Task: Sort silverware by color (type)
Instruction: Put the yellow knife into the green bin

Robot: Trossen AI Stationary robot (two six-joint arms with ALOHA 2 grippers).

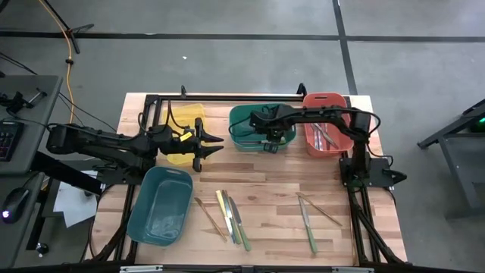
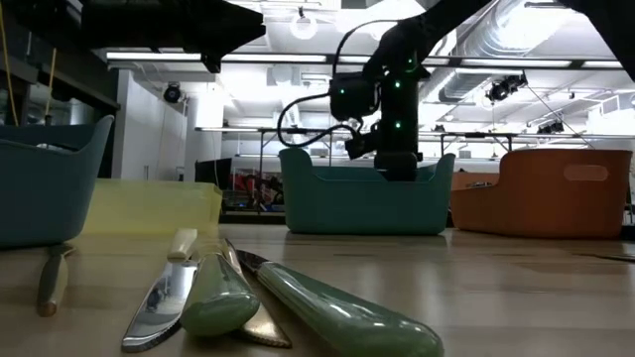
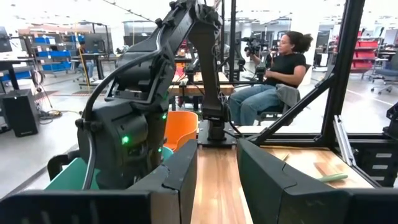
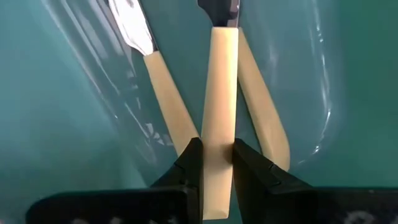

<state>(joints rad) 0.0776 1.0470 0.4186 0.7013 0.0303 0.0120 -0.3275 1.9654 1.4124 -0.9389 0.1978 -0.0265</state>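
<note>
The right pincer (image 4: 216,163) grips a tan-handled utensil (image 4: 219,112) over the green bin (image 1: 244,129) at upper centre of the high view, two more tan handles lying beneath; the left pincer (image 1: 210,146) hangs part-open and empty beside the yellow bin (image 1: 186,112); other silverware (image 1: 231,218) lies on the table (image 1: 265,178) at lower centre.

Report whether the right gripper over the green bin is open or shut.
Shut on a tan-handled utensil: the right gripper pinches its handle between both fingers, above the green bin, where two more tan handles lie.
</note>
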